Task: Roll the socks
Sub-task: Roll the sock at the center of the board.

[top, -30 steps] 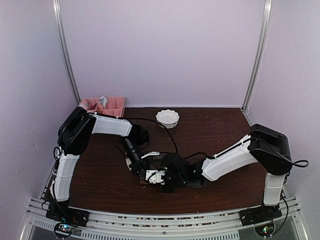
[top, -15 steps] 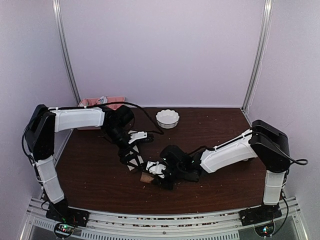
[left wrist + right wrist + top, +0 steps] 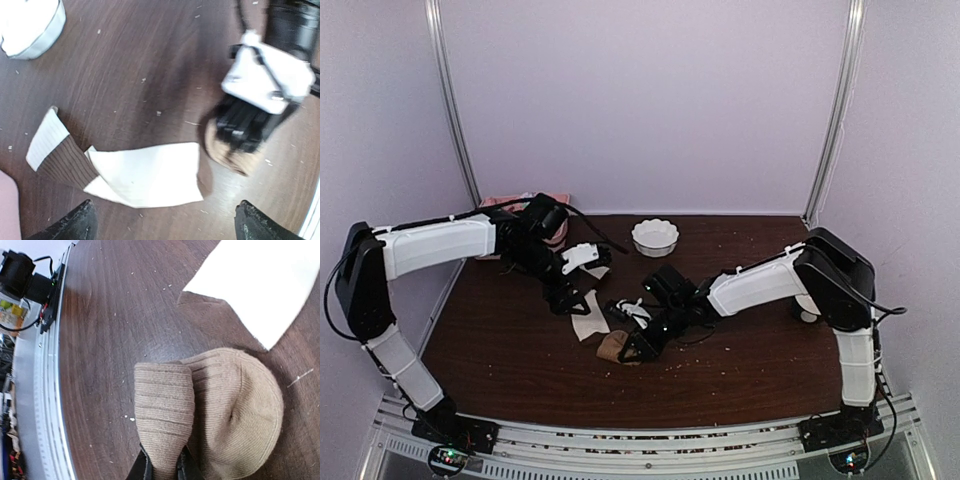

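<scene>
2 socks: right pincer (image 3: 162,470) clamps tan sock (image 3: 220,410), just beside cream sock (image 3: 150,172); left pincer (image 3: 168,222) gapes above.

Soft even light, cream sock (image 3: 150,172) glares white, left wrist view blurred.

A white scalloped bowl (image 3: 655,237) is sitting near the back of a dark wooden desk (image 3: 760,350), while a pink tray (image 3: 492,204) is resting at its back left corner, pale crumbs dotting the surface.

Top camera looks down; close wrist cameras share the tan sock (image 3: 210,410).
</scene>
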`<state>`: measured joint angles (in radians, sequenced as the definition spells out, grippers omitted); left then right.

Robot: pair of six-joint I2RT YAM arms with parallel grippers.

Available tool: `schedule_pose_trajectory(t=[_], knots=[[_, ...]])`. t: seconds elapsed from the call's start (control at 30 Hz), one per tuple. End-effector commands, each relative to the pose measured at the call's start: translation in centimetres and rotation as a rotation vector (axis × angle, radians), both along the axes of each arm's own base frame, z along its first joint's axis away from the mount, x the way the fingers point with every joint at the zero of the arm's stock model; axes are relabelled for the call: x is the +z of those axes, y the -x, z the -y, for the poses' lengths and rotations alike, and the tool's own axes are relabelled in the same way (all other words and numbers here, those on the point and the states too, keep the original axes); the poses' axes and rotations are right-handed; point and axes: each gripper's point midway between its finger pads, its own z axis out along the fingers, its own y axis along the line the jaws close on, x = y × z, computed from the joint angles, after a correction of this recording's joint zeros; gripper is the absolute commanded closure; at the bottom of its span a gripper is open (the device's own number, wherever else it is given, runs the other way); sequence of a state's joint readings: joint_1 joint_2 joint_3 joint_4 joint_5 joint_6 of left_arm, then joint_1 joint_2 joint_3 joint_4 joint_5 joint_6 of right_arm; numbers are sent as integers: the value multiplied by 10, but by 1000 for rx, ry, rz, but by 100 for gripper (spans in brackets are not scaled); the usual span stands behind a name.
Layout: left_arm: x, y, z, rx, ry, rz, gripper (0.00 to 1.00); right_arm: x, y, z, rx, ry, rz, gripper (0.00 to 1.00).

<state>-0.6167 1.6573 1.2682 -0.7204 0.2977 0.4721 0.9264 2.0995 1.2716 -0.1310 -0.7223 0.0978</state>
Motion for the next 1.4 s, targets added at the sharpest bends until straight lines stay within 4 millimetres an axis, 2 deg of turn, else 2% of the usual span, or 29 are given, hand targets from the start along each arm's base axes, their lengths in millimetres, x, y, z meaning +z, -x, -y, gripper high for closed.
schedule_pose_trajectory(t=[0.0, 0.07, 0.17, 0.23, 0.3, 0.4, 0.53, 0.73, 0.9, 1.0, 1.17, 1.3, 1.37], knots=[[-32, 2, -7, 0, -65, -131, 2, -76, 34, 59, -139, 312, -317, 100], [-29, 14, 2, -94, -53, 27, 2, -80, 34, 60, -175, 313, -393, 100], [-29, 52, 18, -277, -9, 102, 2, -82, 37, 59, -203, 291, -473, 100], [-39, 71, 26, -372, -28, 102, 2, -83, 37, 58, -215, 282, -499, 100], [-53, 79, 34, -434, -80, 125, 3, -84, 36, 56, -228, 273, -521, 100], [-68, 79, 49, -474, -126, 155, 10, -85, 34, 55, -251, 259, -553, 100], [-70, 69, 65, -486, -131, 189, 20, -88, 34, 59, -276, 266, -580, 100], [-78, 68, 77, -506, -126, 183, 38, -91, 31, 69, -316, 271, -597, 100], [-85, 74, 82, -522, -116, 124, 64, -91, 29, 70, -340, 253, -601, 100], [-92, 79, 79, -531, -135, 82, 65, -89, 26, 69, -355, 244, -594, 100], [-94, 91, 75, -543, -126, 13, 56, -89, 22, 70, -376, 243, -583, 100], [-101, 90, 73, -529, -146, 0, 65, -84, 18, 68, -383, 224, -569, 100], [-104, 87, 73, -506, -145, -25, 67, -78, 13, 69, -389, 217, -520, 95]])
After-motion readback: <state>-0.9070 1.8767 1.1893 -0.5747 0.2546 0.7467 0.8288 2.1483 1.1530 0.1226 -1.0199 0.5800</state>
